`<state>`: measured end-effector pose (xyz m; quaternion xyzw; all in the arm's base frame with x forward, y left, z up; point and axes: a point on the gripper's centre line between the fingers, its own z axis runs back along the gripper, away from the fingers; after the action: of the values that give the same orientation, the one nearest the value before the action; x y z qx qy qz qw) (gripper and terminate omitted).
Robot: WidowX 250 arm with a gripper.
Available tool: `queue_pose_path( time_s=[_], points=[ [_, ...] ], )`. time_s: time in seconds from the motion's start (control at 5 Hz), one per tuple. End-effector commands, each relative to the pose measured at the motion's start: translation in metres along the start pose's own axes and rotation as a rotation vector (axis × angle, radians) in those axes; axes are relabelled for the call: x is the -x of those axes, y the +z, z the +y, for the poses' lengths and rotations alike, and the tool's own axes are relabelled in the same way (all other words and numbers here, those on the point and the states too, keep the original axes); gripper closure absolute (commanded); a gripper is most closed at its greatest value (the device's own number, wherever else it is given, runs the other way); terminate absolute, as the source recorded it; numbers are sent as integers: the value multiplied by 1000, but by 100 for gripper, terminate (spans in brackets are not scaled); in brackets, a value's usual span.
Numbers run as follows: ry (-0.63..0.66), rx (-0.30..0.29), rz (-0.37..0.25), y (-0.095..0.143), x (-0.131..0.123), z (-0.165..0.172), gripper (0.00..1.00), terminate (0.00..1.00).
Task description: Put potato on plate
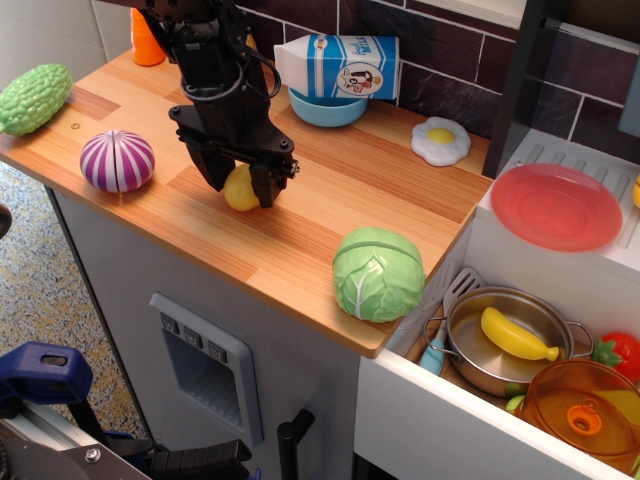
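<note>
The potato point(240, 188), small, yellow and lumpy, rests on the wooden counter point(330, 190), left of the middle. My black gripper point(241, 190) reaches down over it, with one finger on each side of the potato. The fingers hide part of the potato. The plate point(556, 207), round, red-pink and translucent, lies on the white raised surface at the right, far from the gripper, with nothing on it.
A green cabbage point(378, 273) sits near the counter's front right edge. A purple onion point(117, 160) and a green gourd point(33, 97) lie to the left. A milk carton point(340, 65), blue bowl point(328, 108) and fried egg point(441, 140) stand behind. The sink holds a pot with a banana point(518, 335) and an orange lidded pot point(585, 410).
</note>
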<state>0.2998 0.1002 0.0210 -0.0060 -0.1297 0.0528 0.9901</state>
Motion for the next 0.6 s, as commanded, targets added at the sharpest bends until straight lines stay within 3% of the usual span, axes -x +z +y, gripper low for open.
queue_pose_path(
  time_s=[0.0, 0.2, 0.4],
  points=[
    [-5, -9, -30, 9, -4, 5, 100, 0],
    [-6, -6, -25, 11, -4, 7, 100, 0],
    [-117, -76, 16, 40, -18, 0, 100, 0]
  ],
)
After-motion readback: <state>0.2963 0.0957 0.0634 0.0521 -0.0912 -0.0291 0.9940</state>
